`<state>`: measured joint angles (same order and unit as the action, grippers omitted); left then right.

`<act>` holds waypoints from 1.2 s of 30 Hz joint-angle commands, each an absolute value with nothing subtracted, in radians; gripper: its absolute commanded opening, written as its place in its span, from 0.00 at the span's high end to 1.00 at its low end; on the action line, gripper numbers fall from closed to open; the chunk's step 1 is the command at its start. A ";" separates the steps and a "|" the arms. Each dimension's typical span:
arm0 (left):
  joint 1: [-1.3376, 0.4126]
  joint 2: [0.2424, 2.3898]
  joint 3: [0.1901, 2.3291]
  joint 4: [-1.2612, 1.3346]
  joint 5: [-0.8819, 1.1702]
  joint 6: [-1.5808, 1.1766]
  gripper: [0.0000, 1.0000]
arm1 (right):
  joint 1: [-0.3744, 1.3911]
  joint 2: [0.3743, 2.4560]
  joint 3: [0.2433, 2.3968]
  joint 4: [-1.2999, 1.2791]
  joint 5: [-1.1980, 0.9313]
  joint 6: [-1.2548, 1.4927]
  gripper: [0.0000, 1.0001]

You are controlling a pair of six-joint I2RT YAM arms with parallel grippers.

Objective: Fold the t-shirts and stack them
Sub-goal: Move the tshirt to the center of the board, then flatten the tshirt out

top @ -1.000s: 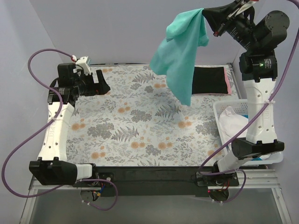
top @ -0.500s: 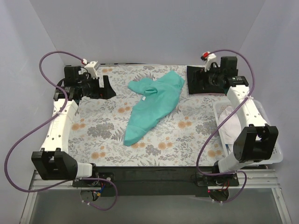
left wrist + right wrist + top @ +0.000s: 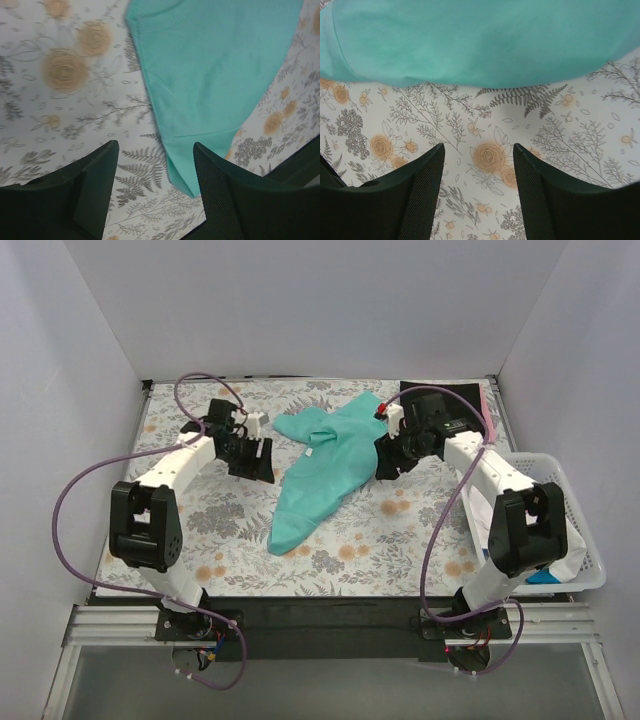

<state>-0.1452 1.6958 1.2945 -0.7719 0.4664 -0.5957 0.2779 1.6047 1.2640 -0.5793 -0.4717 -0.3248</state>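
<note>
A teal-green t-shirt [image 3: 325, 465] lies crumpled on the floral cloth [image 3: 220, 530] in the middle of the table. My left gripper [image 3: 260, 462] hovers at the shirt's left edge, open. In the left wrist view a lower corner of the teal shirt [image 3: 210, 75] reaches between the fingers of the left gripper [image 3: 156, 145], close to the right one. My right gripper [image 3: 385, 465] is at the shirt's right edge, open. In the right wrist view the teal shirt [image 3: 480, 40] lies just beyond the right gripper [image 3: 478, 146], with only floral cloth between its fingers.
A folded black t-shirt [image 3: 455, 405] rests on a pink one [image 3: 488, 410] at the back right corner. A white lattice basket [image 3: 560, 460] stands at the right edge with white cloth [image 3: 578, 540] inside. Grey walls close in the back and sides.
The right gripper, which held the teal shirt high in the air, has let it go; the shirt now lies on the table. Both arms have moved in to the shirt's sides.
</note>
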 commanded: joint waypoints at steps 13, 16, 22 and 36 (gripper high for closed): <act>-0.267 1.499 1.026 -0.700 0.469 -0.666 0.39 | 0.398 1.720 1.440 -0.569 -0.457 -0.373 0.42; -0.131 1.460 1.038 -0.703 0.551 -0.713 0.39 | 0.511 1.707 1.451 -0.571 -0.430 -0.413 0.43; 0.049 1.520 1.086 -0.762 0.594 -0.746 0.36 | 0.794 1.713 1.466 -0.583 -0.351 -0.504 0.39; 0.186 1.612 1.137 -0.818 0.643 -0.698 0.31 | 1.160 1.962 1.686 -0.650 -0.224 -0.891 0.23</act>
